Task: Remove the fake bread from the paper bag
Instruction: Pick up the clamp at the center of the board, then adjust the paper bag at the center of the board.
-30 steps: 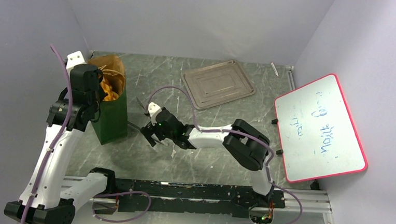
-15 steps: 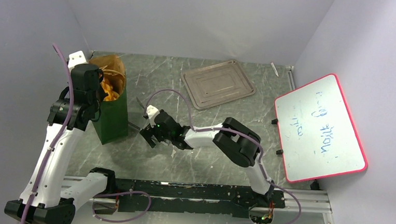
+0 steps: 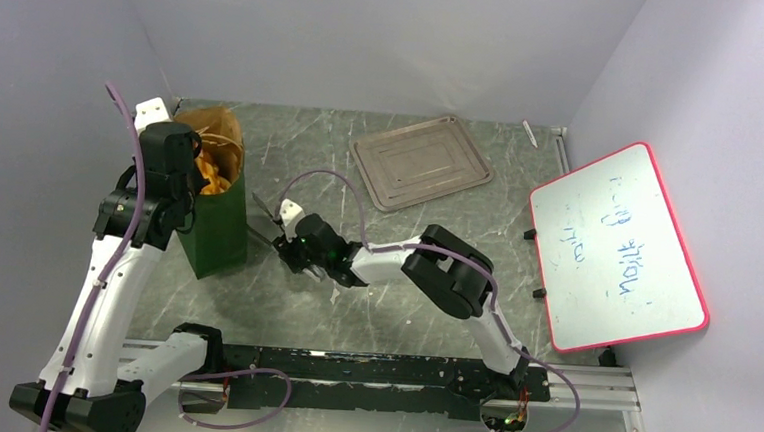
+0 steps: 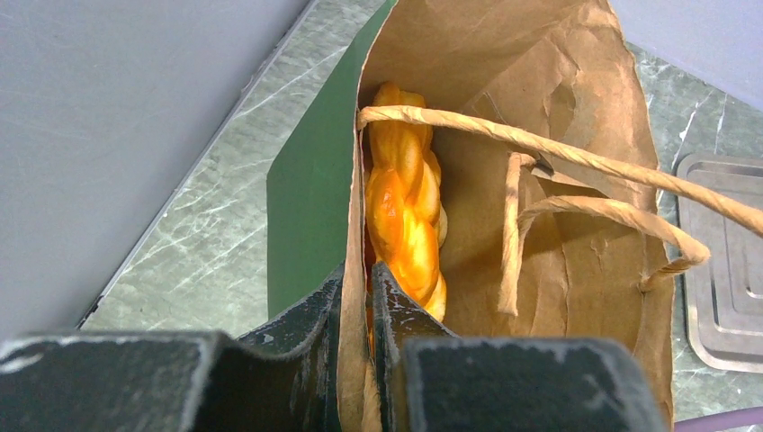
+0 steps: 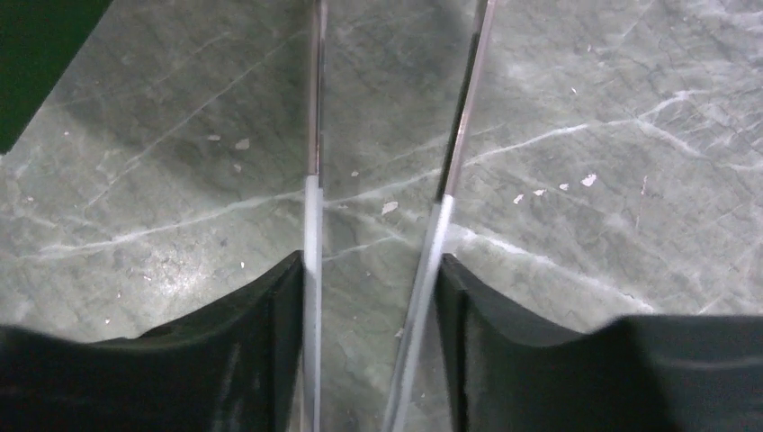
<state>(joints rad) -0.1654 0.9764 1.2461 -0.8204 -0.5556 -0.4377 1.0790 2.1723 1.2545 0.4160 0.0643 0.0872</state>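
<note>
One paper bag (image 3: 215, 234), upright, left part of table. One grey metal tray (image 3: 421, 161), one whiteboard (image 3: 616, 250). Fake bread (image 4: 403, 216) inside bag: left wrist view shows one braided orange piece and two cord handles (image 4: 540, 153); overhead view shows only orange patch at bag mouth. Left gripper (image 4: 358, 283) clamped on bag rim. Right gripper (image 5: 371, 270) grips metal tongs (image 5: 311, 135), two blades apart, just beside bag.

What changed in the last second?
The right gripper moved left toward the paper bag and narrowed its jaws on the metal tongs. The left gripper stayed shut on the bag's rim; the fake bread stayed inside, the tray unmoved.
</note>
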